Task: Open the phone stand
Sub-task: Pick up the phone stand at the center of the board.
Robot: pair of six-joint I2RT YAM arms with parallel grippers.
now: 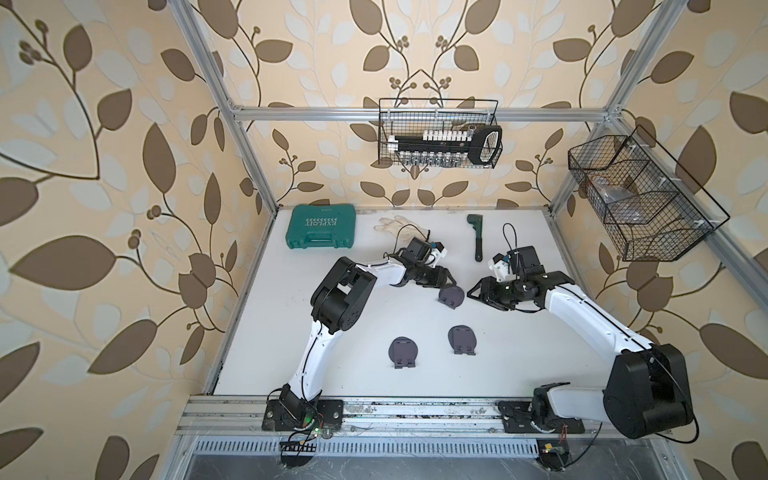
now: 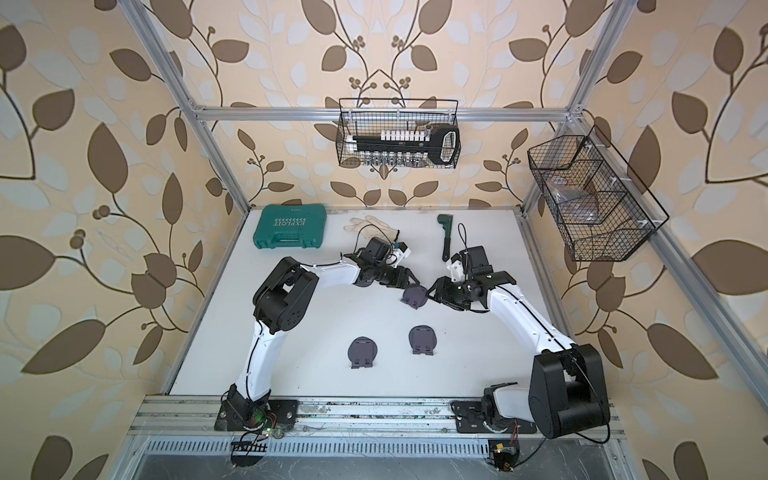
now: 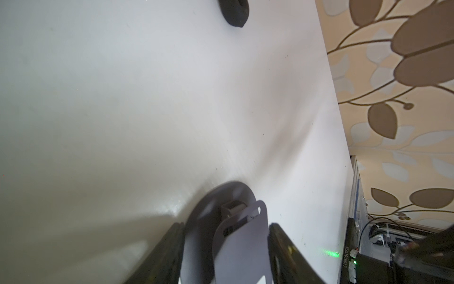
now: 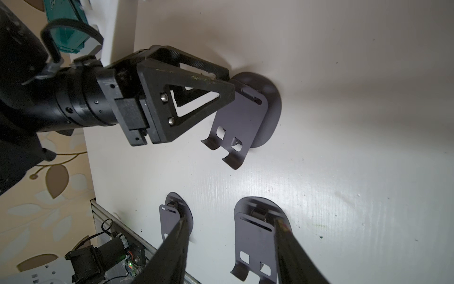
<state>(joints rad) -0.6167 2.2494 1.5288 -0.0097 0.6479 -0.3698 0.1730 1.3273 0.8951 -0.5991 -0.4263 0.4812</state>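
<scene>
Task thing: dark grey metal phone stand with round base and hinged plate (image 4: 243,118). Sits mid white surface (image 1: 519,353), between the two grippers. Plate tilted up off base, so part open by the look. Left gripper (image 4: 229,82) at hinge end, fingers half apart either side of stand; cannot tell if clamping. Right gripper (image 1: 473,294) just beside stand, apart from it, fingers spread, holding nothing. Long axis: from left fingers out to hooked lip, toward front edge. Left arm nearer, right at it. Likely needs plate swung further with base pinned. Two matching grey stands (image 1: 402,351) (image 1: 462,338) near front, well apart from both grippers.
</scene>
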